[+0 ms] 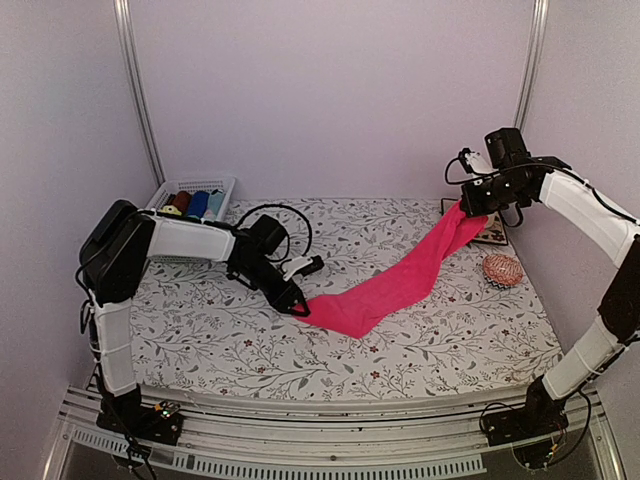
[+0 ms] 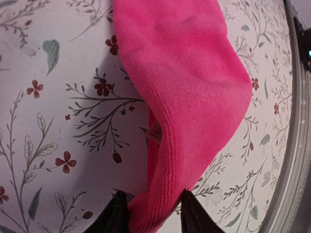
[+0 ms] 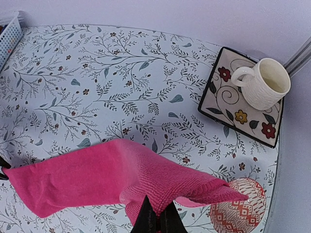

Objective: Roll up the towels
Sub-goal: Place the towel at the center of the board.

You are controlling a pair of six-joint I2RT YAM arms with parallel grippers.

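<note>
The hot pink towel [image 1: 400, 285] stretches as a sagging band across the floral surface [image 1: 200, 340], running from near the centre out toward 2 o'clock. The left pincer [image 1: 298, 305] has its two fingers [image 2: 116, 213] closing on either side of the towel's low end, not yet gripping the bunched corner just above the surface. The right pincer [image 1: 468, 205] is clamped tight on the opposite end, holding it raised at 2 o'clock. Below that raised end sit a square flowered plate [image 3: 221, 104] carrying a white mug [image 3: 262, 82], and a round red-orange woven pad [image 1: 502, 270] at 3 o'clock. A basket [image 1: 228, 183] of cloth rolls [image 1: 198, 204] stands at 10 o'clock.
</note>
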